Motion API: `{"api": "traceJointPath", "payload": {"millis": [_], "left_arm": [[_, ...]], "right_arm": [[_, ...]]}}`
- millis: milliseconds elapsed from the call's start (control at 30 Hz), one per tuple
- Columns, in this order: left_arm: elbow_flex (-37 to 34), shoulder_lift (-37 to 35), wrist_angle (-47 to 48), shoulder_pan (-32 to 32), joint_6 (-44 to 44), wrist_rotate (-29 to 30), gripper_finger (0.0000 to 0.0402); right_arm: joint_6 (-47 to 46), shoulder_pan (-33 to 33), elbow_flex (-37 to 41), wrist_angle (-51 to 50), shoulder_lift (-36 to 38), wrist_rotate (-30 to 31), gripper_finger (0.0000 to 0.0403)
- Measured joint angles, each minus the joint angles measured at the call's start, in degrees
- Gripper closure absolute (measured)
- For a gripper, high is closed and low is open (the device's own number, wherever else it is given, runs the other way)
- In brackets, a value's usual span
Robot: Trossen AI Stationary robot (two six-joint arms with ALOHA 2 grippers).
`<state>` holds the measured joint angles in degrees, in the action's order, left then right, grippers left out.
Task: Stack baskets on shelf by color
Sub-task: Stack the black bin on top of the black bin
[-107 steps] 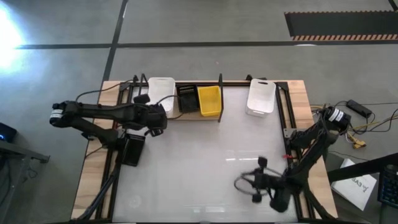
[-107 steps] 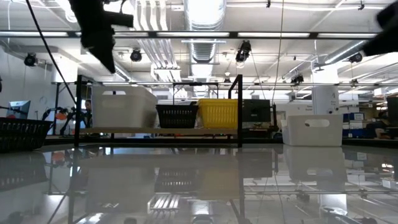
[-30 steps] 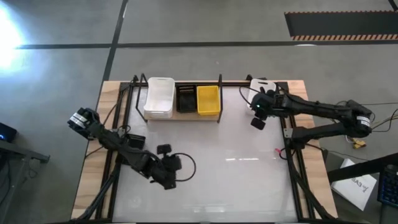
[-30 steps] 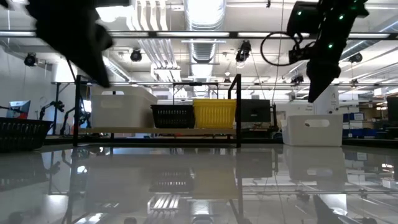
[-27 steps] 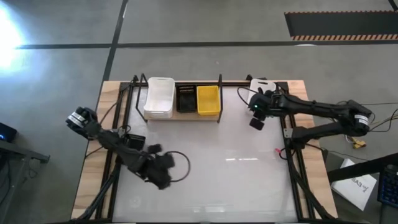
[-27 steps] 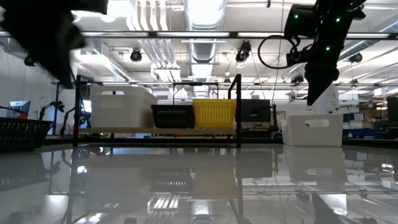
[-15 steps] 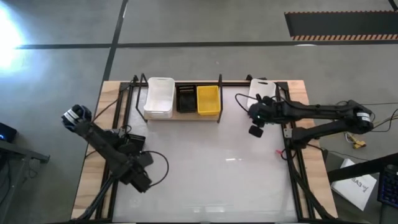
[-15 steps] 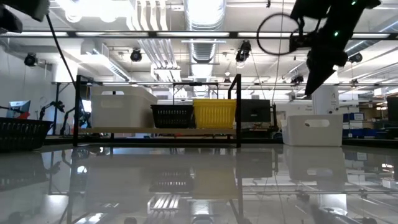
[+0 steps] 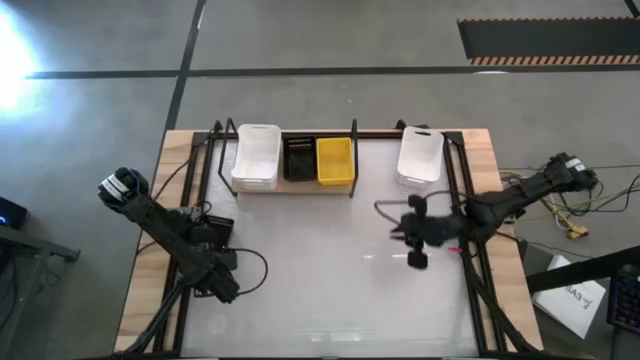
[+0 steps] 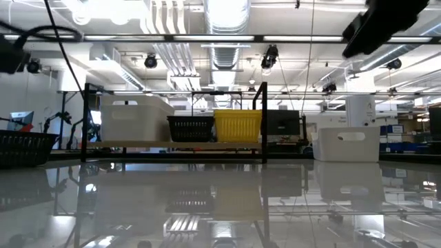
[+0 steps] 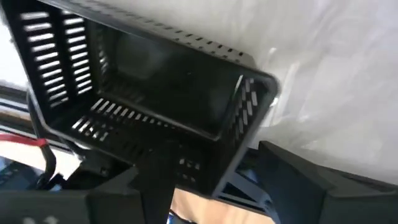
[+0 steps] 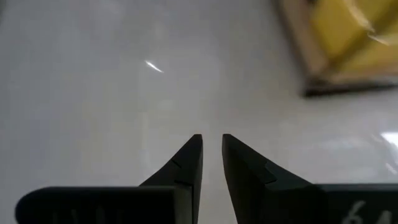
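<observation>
On the shelf (image 9: pixel 290 186) at the table's far side a white basket (image 9: pixel 257 155), a black basket (image 9: pixel 300 158) and a yellow basket (image 9: pixel 335 160) stand side by side. Another white basket (image 9: pixel 420 155) rests on the tabletop at the far right. A second black basket (image 11: pixel 149 93) lies at the table's left edge, and my left gripper (image 9: pixel 218 268) stands open over its near corner. My right gripper (image 12: pixel 211 146) hovers over bare tabletop right of the middle. Its fingers are a narrow gap apart with nothing between them. My left gripper points steeply down at the black basket's near corner (image 11: pixel 236 155). One finger (image 11: pixel 155 180) stands before the long wall and the other finger (image 11: pixel 298 180) beyond the short end. Whether either touches the basket I cannot tell.
Black frame rails run along the table's left side (image 9: pixel 185 250) and right side (image 9: pixel 465 250). The white tabletop's middle (image 9: pixel 330 270) lies between the two arms. In the low view the left black basket (image 10: pixel 24 148) shows at the picture's left.
My left gripper has swung toward the left edge and tipped down over the black basket. My right gripper has drawn back from the far-right white basket toward the near edge, out over bare tabletop. No basket has moved.
</observation>
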<state>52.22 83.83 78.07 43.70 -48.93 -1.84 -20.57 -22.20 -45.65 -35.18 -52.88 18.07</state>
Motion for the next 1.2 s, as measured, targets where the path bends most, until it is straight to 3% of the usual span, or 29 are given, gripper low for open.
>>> {"api": "traceJointPath", "payload": {"millis": [267,367,567,700,833,1033,1200], "left_arm": [[-7.0,0.03,-9.16,-0.09,4.27,1.34,0.0216],[-7.28,0.03,-11.04,-0.09,4.26,1.38,0.026],[-3.4,0.03,-12.97,-0.15,4.11,1.61,0.0388],[2.84,0.33,-12.72,-0.41,2.95,3.32,0.0397],[11.78,1.89,-12.49,-1.68,5.02,9.03,0.04],[28.87,8.79,-12.24,-7.85,18.93,17.79,0.0401],[43.81,15.95,-2.91,-17.33,28.79,24.31,0.0401]], "right_arm": [[-2.48,-17.23,0.03,10.12,-3.07,9.71,0.0349],[-3.04,-22.55,0.04,12.86,-4.49,13.56,0.0349],[-7.1,-30.07,0.04,14.95,-7.94,20.01,0.0349],[-10.09,-33.02,0.04,14.95,-11.17,22.24,0.0349],[-12.91,-34.14,0.03,15.02,-14.81,23.85,0.0349],[-13.36,-34.18,-1.32,15.59,-20.07,24.01,0.0349],[-12.86,-34.18,-2.72,17.39,-23.57,24.08,0.0349]]}}
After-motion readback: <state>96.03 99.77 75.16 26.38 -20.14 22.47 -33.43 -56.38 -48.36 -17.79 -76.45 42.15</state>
